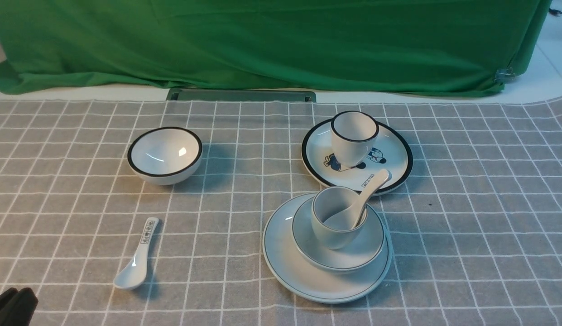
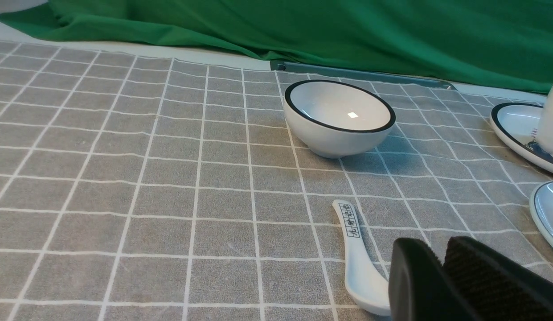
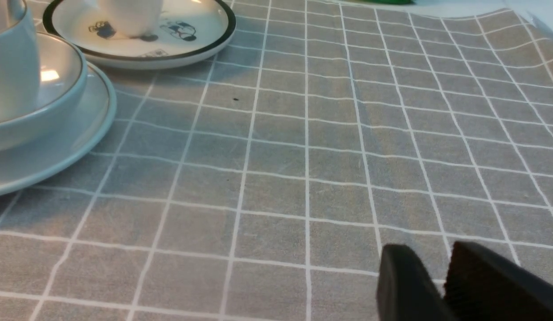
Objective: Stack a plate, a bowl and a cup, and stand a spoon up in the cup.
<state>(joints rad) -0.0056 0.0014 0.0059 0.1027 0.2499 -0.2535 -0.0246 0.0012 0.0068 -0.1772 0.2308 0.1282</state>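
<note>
— While the spoon (image 1: pixel 363 199) leans in the cup (image 1: pixel 337 226), where does the rest sit?

— Cup in the bowl (image 1: pixel 367 246), bowl on the plate (image 1: pixel 285 258), on the checked cloth (image 1: pixel 466 226). The handle rests on the cup's rim, which props it up. The stack looks complete.

— And the arms?

— Left gripper (image 2: pixel 436 254) and right gripper (image 3: pixel 430 263) hang low over the cloth, the left shut and the right part open, both empty, apart from the stack, likely parked clear of it.
</note>
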